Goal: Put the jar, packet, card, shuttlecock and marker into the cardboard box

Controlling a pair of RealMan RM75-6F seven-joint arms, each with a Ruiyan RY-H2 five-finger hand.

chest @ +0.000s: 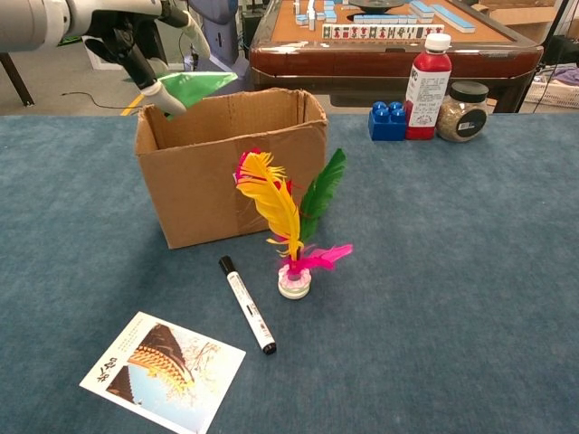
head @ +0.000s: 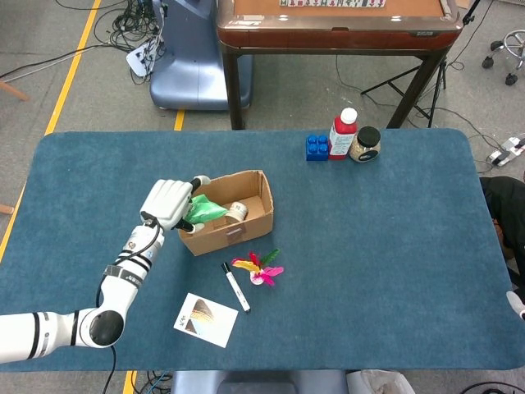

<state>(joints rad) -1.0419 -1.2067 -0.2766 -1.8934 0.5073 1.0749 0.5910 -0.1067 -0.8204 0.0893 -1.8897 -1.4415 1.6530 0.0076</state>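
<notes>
My left hand (head: 170, 203) (chest: 145, 45) holds a green packet (head: 205, 211) (chest: 196, 88) over the left end of the open cardboard box (head: 228, 234) (chest: 231, 172). A small jar (head: 236, 212) lies inside the box. In front of the box are the feathered shuttlecock (head: 259, 269) (chest: 289, 226), standing upright, the black-capped marker (head: 236, 286) (chest: 246, 304) and the picture card (head: 205, 319) (chest: 165, 370), flat on the blue table. My right hand is out of both views.
At the far right of the table stand a blue block (head: 317, 148) (chest: 387, 121), a red bottle (head: 343, 134) (chest: 426, 86) and a dark-lidded jar (head: 365, 145) (chest: 462, 111). A wooden game table (head: 336, 25) is behind.
</notes>
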